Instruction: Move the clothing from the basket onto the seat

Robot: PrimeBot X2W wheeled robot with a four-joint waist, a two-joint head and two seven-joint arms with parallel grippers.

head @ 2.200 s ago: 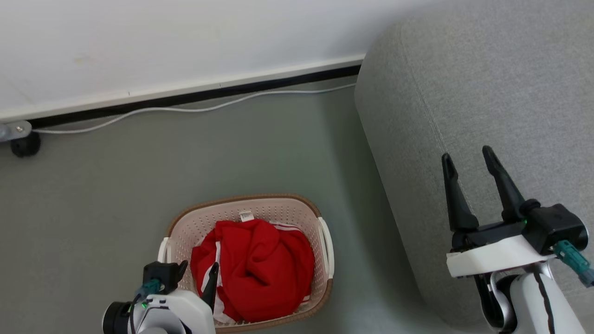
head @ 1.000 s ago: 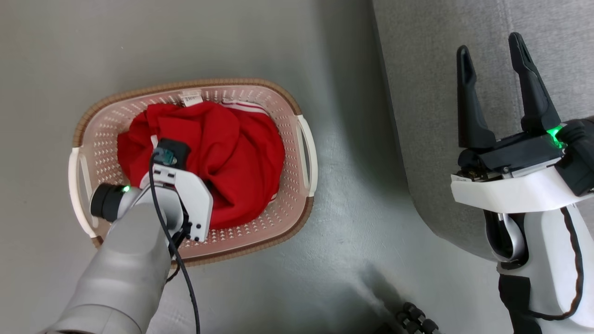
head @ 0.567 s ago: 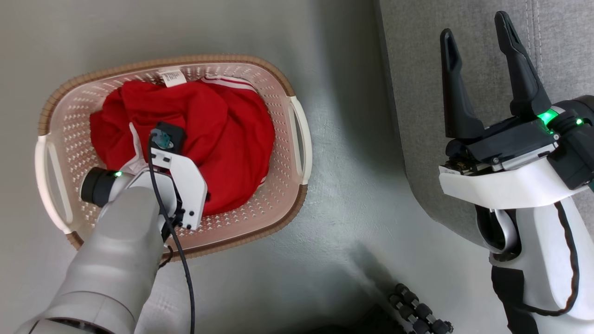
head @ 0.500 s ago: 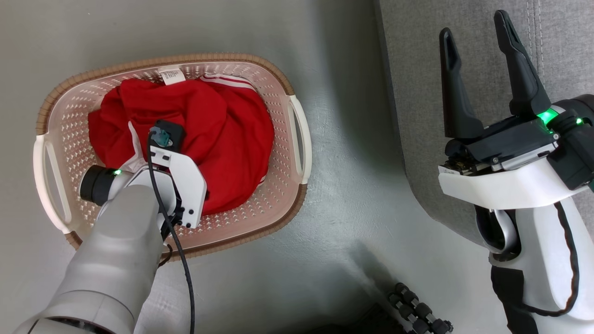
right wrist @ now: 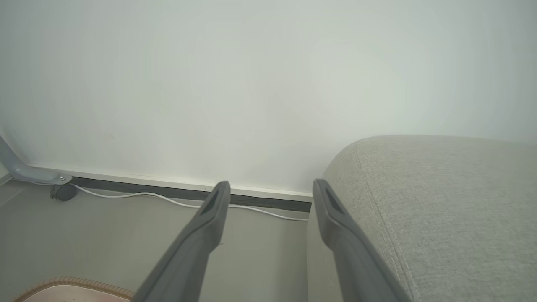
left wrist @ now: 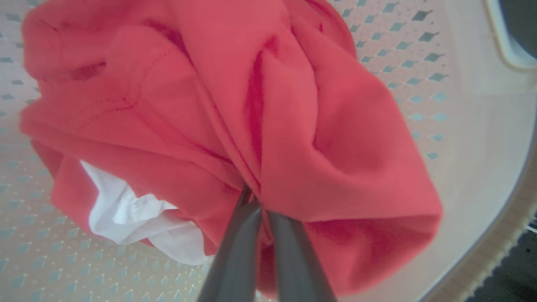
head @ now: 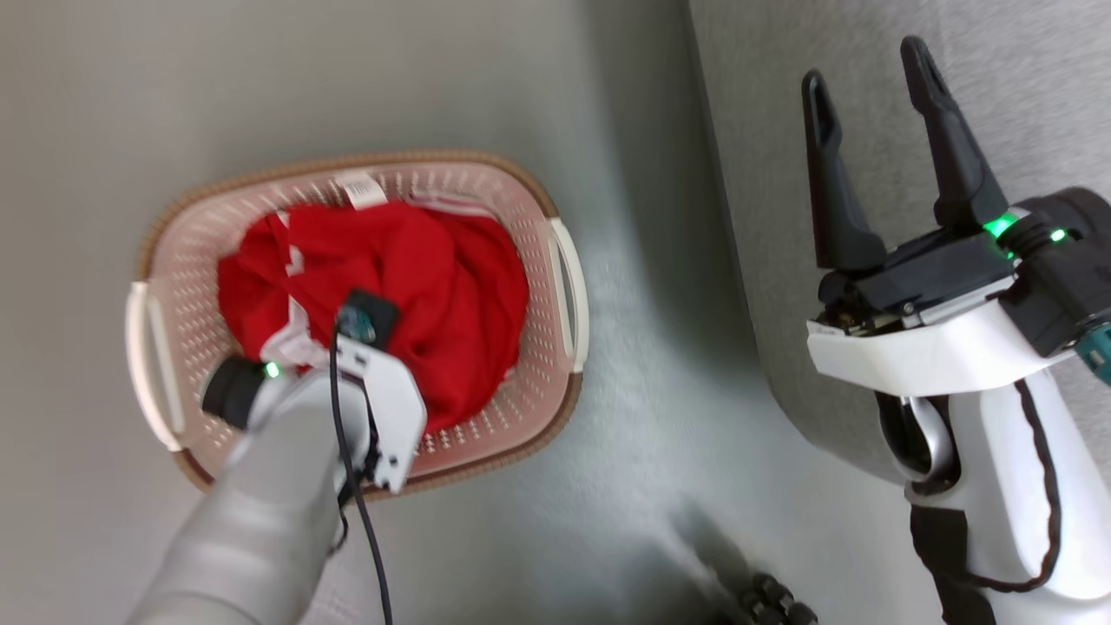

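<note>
Two claws: we had left gripper [left wrist: 256, 201] pinched shut on clothing [left wrist: 251, 105] inside basket [head: 347, 163]; right gripper [head: 862, 62] gaped empty; seat [head: 1041, 87] lay right of basket.

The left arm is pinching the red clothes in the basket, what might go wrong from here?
1. The left gripper has its fingers shut on just a thin fold of the clothing, so it may slip free on lifting.
2. The heap is bunched together; a trailing part might drop on the floor before reaching the seat.
3. Fabric catching on the basket could tip it.
</note>
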